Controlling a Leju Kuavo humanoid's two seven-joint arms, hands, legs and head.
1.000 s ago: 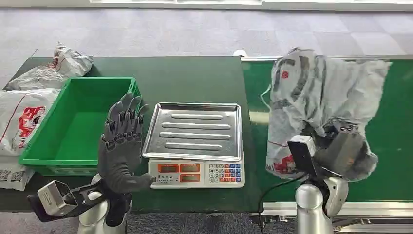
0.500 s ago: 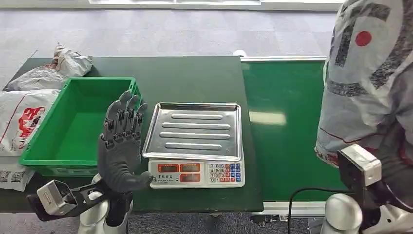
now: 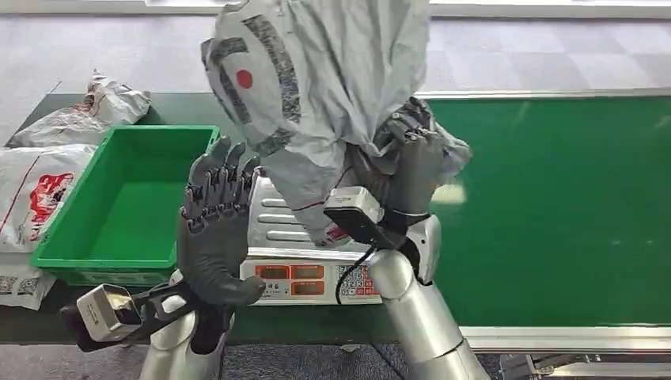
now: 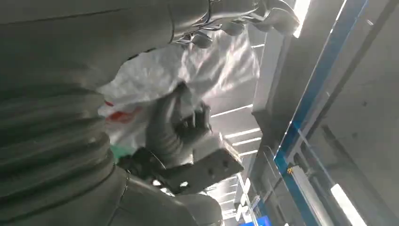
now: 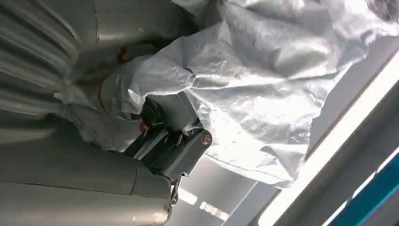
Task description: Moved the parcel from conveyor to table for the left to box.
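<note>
Parcel (image 3: 316,87), gripped by right robot hand (image 3: 407,162), hides scale tray (image 3: 273,226); left robot hand (image 3: 214,226) spread.

The right arm rises from below and bends inward, its silver forearm upright and its wrist camera facing the robot. The right hand (image 3: 407,162) is raised high, fingers closed around a bunched fold of the grey parcel (image 3: 316,79). The left arm stands near it, forearm upright, the left hand (image 3: 215,218) held up flat, palm toward the right hand, fingers spread and holding nothing.

Right hand (image 3: 407,162) gripping grey parcel (image 3: 316,79) above scale (image 3: 316,277), left hand (image 3: 214,229) spread
</note>
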